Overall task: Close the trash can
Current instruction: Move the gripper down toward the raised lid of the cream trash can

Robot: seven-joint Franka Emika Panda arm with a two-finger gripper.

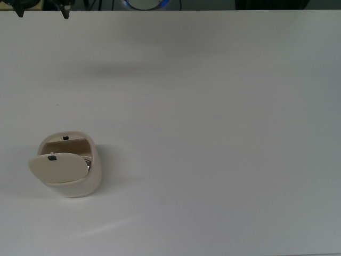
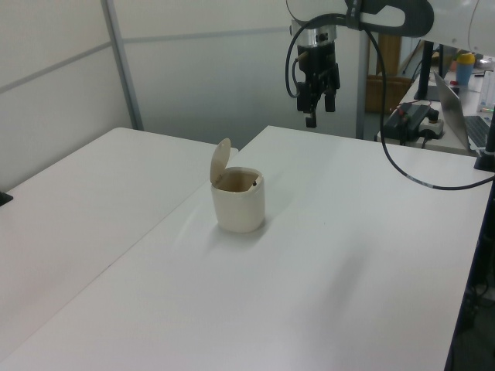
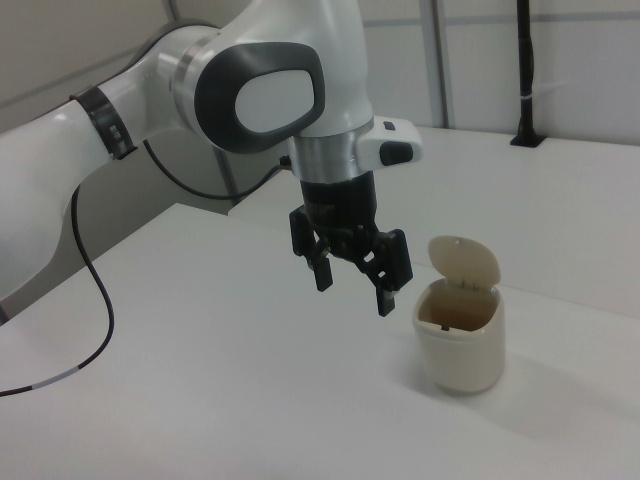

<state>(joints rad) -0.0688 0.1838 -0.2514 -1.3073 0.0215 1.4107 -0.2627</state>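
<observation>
Gripper (image 3: pixel 352 270) hangs empty with fingers spread, well above the tabletop (image 2: pixel 348 255) and apart from the trash can (image 2: pixel 239 202), whose lid (image 2: pixel 220 161) stands upright; closing is not yet begun.

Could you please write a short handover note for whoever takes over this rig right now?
Gripper: open, empty, hanging in the air well above the table, touching nothing.
Trash can: upright on the table, toward the top view's lower left.
Lid: open, standing up on its hinge, the inside exposed.
Done: nothing yet.
Left: bring the gripper over to the lid and push it down until the trash can is closed.
</observation>
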